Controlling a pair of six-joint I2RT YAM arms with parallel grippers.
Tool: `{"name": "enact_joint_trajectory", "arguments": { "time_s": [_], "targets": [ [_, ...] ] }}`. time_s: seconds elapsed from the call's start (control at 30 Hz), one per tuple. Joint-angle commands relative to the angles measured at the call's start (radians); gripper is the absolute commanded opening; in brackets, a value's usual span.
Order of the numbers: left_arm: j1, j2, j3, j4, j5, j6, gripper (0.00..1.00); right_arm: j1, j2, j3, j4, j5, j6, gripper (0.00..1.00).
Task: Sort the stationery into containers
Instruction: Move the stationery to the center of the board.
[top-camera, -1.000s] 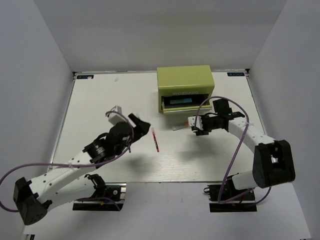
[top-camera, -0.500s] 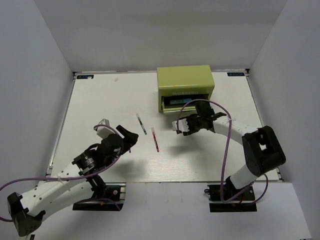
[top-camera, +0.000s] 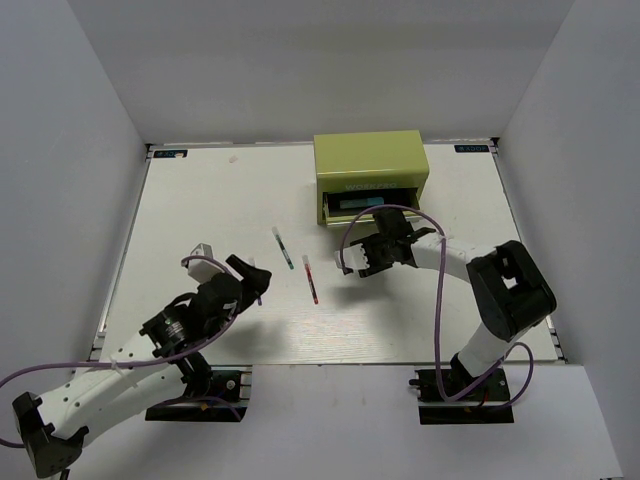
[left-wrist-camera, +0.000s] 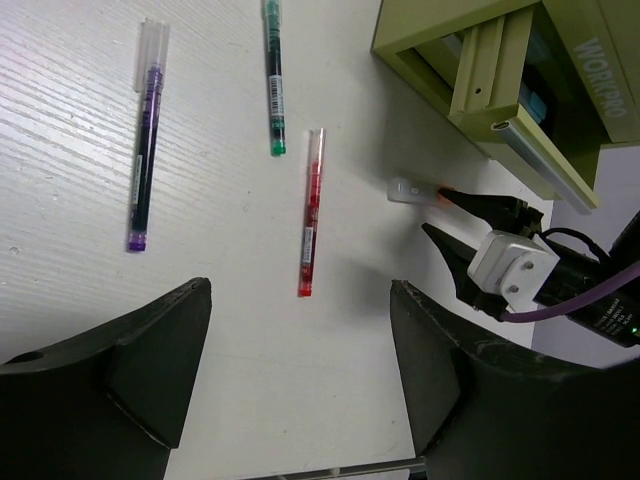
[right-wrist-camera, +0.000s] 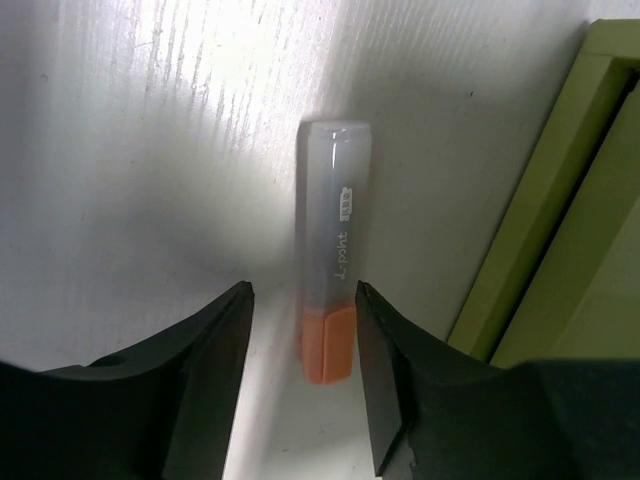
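The white pen with an orange end (right-wrist-camera: 330, 270) lies on the table beside the olive drawer chest (top-camera: 370, 165). My right gripper (right-wrist-camera: 303, 292) is open and low over it, with the orange end between the jaws, nearer the right finger. A dark-red pen (top-camera: 310, 279), a green-tipped pen (top-camera: 283, 247) and a dark-purple pen (left-wrist-camera: 145, 150) lie in the middle of the table. My left gripper (left-wrist-camera: 300, 292) is open and empty, hovering just short of the red pen's near end (left-wrist-camera: 304, 285). The chest's drawer (top-camera: 362, 203) stands open with light-blue sticks inside.
The chest's front edge (right-wrist-camera: 590, 200) is close on the right of my right gripper. The right gripper's fingers (left-wrist-camera: 470, 215) show in the left wrist view, next to the white pen (left-wrist-camera: 408, 189). White walls enclose the table on three sides.
My left arm has pulled back toward the near left, uncovering the green-tipped pen. My right gripper has moved left from the chest's front and come down around the white pen.
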Motion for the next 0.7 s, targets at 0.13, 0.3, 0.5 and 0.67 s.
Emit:
{"name": "enact_joint_trajectory", "arguments": {
  "time_s": [0.13, 0.3, 0.5, 0.67],
  "targets": [
    [0.002, -0.01, -0.017, -0.021, -0.04, -0.019, 0.82, 0.022, 0.033, 0.062, -0.024, 0.052, -0.062, 0.56],
    [0.002, -0.02, -0.017, -0.03, -0.049, -0.019, 0.82, 0.03, 0.066, 0.089, -0.044, 0.089, -0.076, 0.6],
    [0.002, -0.04, -0.017, -0.039, -0.049, -0.029, 0.82, 0.038, 0.102, 0.121, -0.095, 0.107, -0.094, 0.64],
    [0.002, -0.049, -0.017, -0.048, -0.058, -0.038, 0.82, 0.047, 0.118, 0.134, -0.125, 0.113, -0.119, 0.64]
  ]
}}
